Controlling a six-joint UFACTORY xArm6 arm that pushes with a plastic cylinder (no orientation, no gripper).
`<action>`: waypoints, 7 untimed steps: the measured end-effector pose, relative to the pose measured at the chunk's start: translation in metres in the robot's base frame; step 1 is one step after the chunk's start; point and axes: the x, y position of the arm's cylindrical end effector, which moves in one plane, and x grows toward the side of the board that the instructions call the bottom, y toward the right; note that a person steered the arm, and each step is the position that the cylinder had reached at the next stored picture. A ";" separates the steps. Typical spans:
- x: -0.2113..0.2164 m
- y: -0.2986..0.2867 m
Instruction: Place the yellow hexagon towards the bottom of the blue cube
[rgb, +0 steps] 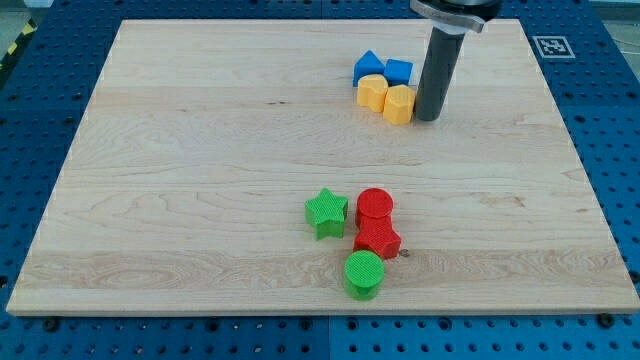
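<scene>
The yellow hexagon (399, 103) sits near the view's top right, just below the blue cube (399, 71) and touching it. A second yellow block (372, 92) lies to its left, below a blue triangular block (368, 67). All these form one tight cluster. My tip (428, 118) stands right next to the yellow hexagon's right side, touching or almost touching it.
A green star (326, 212), a red cylinder (375, 206), a red block (378, 240) and a green cylinder (364, 273) are grouped at the lower middle of the wooden board (200, 170). A marker tag (551, 46) is at the top right corner.
</scene>
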 end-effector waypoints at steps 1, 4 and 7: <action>-0.015 -0.004; -0.002 -0.005; 0.094 -0.001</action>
